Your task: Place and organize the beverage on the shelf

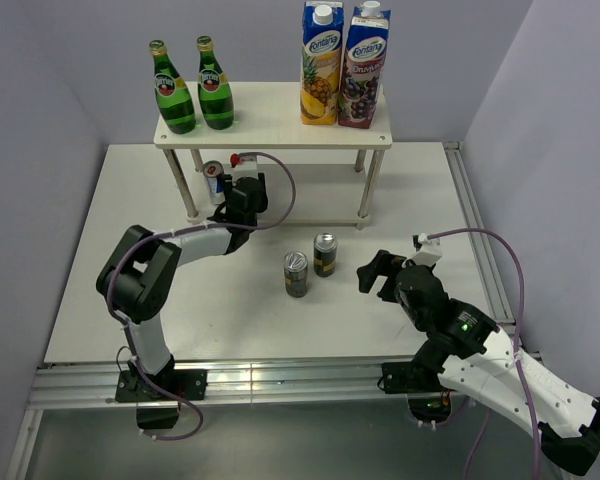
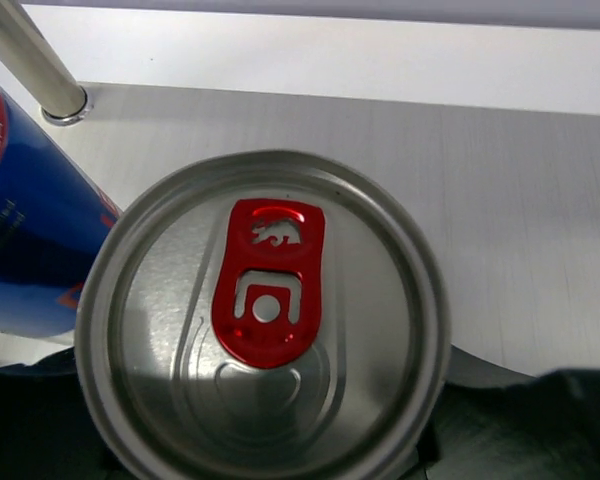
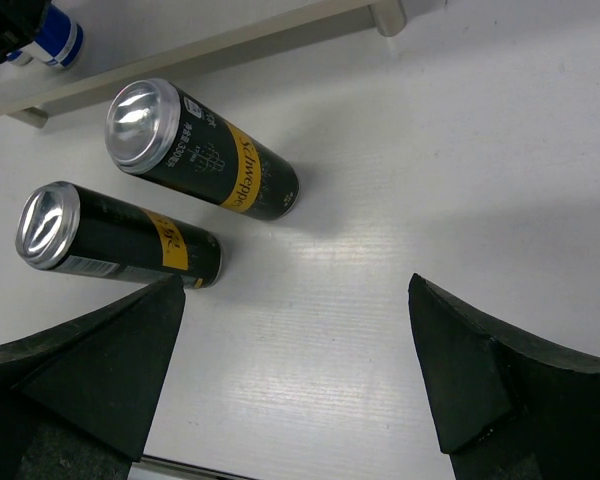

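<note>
White tabletop [image 1: 230,320] lay bare along the near edge and right side. Two dark slim cans [image 1: 310,265] stood before the shelf [image 1: 270,118], whose top carried green bottles [image 1: 215,88] and juice cartons [image 1: 322,70]. Beside a shelf leg [image 2: 30,60], the left gripper [image 1: 242,192] held a blue-silver can [image 2: 265,320] next to a second blue can [image 2: 25,240]. The right gripper [image 3: 295,300] gaped wide, empty.
</note>
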Controlling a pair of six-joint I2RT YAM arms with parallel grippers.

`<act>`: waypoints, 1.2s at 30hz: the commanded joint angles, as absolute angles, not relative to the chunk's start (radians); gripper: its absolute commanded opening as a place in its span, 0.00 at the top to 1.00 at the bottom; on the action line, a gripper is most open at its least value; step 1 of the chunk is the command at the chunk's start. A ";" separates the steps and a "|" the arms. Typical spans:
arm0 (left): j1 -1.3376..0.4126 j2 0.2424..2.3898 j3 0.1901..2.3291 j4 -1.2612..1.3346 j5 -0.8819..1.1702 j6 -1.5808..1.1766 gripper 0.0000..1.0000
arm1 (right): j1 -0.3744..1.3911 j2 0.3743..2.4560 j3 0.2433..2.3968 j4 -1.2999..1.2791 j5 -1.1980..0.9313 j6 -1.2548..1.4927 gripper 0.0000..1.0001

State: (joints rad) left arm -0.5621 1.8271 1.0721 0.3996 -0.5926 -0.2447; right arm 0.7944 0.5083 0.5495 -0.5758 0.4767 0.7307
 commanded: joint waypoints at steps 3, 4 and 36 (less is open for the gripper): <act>-0.531 1.844 1.109 0.535 -0.611 -0.261 1.00 | 0.801 0.514 0.551 -0.535 0.482 0.719 0.00; -0.526 1.848 1.112 0.537 -0.614 -0.261 1.00 | 0.801 0.512 0.549 -0.535 0.482 0.719 0.00; -0.506 1.865 1.112 0.534 -0.611 -0.276 0.12 | 0.801 0.502 0.548 -0.537 0.480 0.722 0.00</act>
